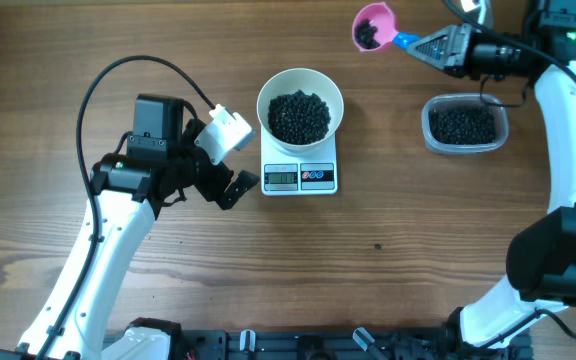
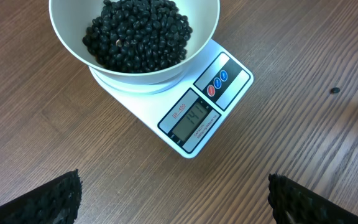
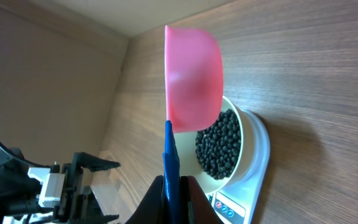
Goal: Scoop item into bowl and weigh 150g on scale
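A white bowl (image 1: 300, 110) heaped with small black beans (image 1: 299, 115) stands on the white scale (image 1: 301, 176), whose display is lit. The bowl (image 2: 135, 59) and scale (image 2: 204, 115) fill the top of the left wrist view, with the beans (image 2: 137, 32) piled inside. My left gripper (image 1: 230, 160) hangs open just left of the scale, its black fingertips (image 2: 48, 202) wide apart over bare wood. My right gripper (image 1: 438, 46) is shut on the blue handle (image 3: 170, 168) of a pink scoop (image 1: 372, 26), held above the table right of the bowl, with some beans in it. The right wrist view shows the scoop (image 3: 192, 78) from behind.
A clear plastic tub (image 1: 464, 124) holding more black beans sits at the right, below the right gripper. One stray bean (image 1: 377, 247) lies on the wood in front of the scale. The left arm's black cable (image 1: 118, 75) loops over the table's left side.
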Tool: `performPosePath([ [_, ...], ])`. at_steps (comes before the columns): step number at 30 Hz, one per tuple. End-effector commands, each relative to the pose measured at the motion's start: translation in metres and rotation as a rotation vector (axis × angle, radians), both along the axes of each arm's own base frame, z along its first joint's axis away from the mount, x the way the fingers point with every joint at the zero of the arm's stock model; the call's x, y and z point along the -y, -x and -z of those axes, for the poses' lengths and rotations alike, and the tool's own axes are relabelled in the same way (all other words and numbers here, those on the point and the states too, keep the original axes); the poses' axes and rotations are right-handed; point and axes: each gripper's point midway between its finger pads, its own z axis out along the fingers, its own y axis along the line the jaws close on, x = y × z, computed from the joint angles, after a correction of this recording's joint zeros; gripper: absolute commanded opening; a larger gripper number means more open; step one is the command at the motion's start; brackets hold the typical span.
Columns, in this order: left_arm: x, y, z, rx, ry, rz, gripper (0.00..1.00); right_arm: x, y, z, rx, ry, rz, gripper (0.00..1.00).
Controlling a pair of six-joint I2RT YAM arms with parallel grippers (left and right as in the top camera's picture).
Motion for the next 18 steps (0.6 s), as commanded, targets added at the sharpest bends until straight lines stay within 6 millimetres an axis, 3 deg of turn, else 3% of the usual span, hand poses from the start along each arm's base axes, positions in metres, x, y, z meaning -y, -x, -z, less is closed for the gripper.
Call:
performPosePath([
  [1, 0.002, 0.002, -0.005, 0.022, 0.003, 0.023, 1.0, -0.021, -0.001, -0.002, 0.012, 0.013, -0.039, 0.04],
  [12, 0.002, 0.002, -0.005, 0.022, 0.003, 0.023, 1.0, -0.034, 0.001, -0.001, 0.013, 0.021, -0.065, 0.04],
  [18, 0.002, 0.002, -0.005, 0.021, 0.003, 0.023, 1.0, -0.057, 0.002, 0.024, 0.017, 0.208, -0.071, 0.04],
])
